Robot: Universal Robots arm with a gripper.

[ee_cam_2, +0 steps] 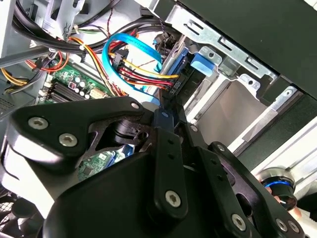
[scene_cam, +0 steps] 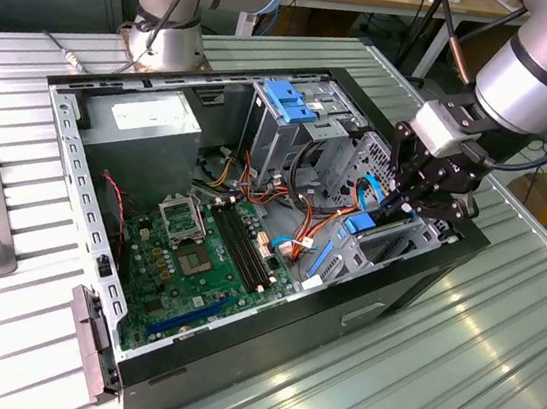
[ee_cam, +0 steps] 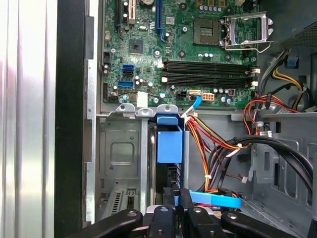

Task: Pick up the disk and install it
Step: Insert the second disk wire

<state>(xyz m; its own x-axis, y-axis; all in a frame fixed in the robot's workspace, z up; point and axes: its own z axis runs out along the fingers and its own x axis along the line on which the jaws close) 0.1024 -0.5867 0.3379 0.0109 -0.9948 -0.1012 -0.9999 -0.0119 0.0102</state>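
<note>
Claw [scene_cam: 407, 204] apparently on seated disk [ee_cam: 168, 141]

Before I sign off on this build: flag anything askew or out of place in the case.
The CPU socket's metal frame stands open. The disk sits straight in its metal bay, the claw above it. The cables run loosely beside it, none visibly pinched.

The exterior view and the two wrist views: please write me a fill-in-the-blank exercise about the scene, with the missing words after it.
1. The gripper reaches into an open computer ____.
2. The disk sits in a metal bay in a carrier frame of ____ colour.
3. In the exterior view, the green motherboard lies toward the exterior view's ____ of the gripper.
4. The computer case rests on a ribbed ____ table.

Missing words: case; blue; left; metal
</note>
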